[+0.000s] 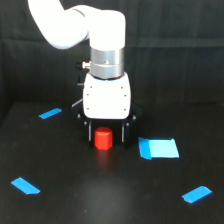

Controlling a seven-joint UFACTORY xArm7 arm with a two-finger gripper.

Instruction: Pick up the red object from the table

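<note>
Black table; red object between the jaws; contact unclear.

Arm: its white upper part runs out of the picture at the top edge, so the rest is cut off.
Gripper: the black fingers blend into the dark table; whether they touch the red object cannot be told.
Red object: whether it rests on the table or is lifted is unclear; its top shape is too blurred to make out.
Table: far edge merges with the black curtain.
</note>
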